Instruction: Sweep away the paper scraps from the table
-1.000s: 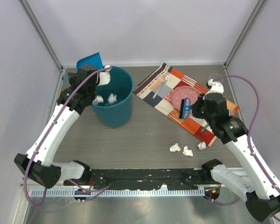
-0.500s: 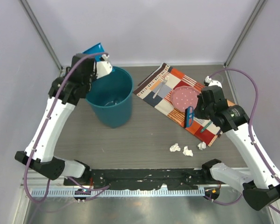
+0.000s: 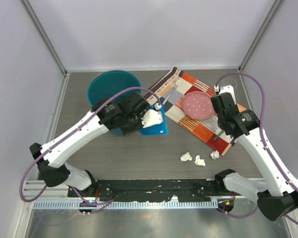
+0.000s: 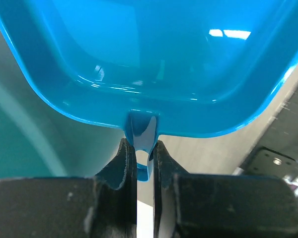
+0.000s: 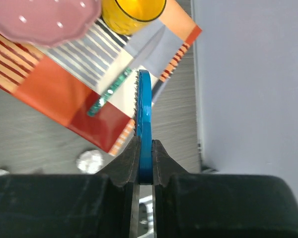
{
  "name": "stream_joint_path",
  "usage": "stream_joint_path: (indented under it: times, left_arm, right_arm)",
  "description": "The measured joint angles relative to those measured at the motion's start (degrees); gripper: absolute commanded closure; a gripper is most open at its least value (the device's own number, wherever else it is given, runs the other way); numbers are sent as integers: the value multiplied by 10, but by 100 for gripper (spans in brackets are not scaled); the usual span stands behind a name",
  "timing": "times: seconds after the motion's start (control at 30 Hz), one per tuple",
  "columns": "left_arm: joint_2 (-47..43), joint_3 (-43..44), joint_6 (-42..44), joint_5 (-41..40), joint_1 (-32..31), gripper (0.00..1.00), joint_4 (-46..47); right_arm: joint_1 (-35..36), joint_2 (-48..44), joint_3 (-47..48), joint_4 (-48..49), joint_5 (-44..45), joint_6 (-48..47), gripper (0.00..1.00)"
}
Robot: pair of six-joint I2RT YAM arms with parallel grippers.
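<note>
Paper scraps (image 3: 199, 159), five o'clock on the surface (image 3: 139, 151), look feather-light, best swept; left gripper (image 4: 141, 151) pinches dustpan (image 4: 154, 49), right gripper (image 5: 145, 148) pinches brush (image 5: 144, 99).

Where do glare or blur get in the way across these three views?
Left wrist: bright glare spots on the blue dustpan, which fills the frame; the background below it is out of focus. Right wrist: the pink plate at the top edge is soft, the brush in the right hand fairly sharp. Top external: even light, soft shadows, paper scraps clear on the table.
</note>
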Motion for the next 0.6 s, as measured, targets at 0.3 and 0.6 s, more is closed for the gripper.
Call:
stream_joint_path:
  times: [0.3, 0.6]
  left_arm:
    - [35, -142, -43, 100, -78, 100, 7]
    - [125, -191, -47, 154, -119, 100, 65]
  right_arm:
    - [0, -53, -115, -34, -33, -161, 99]
    - [2, -81, -176, -73, -149, -165, 99]
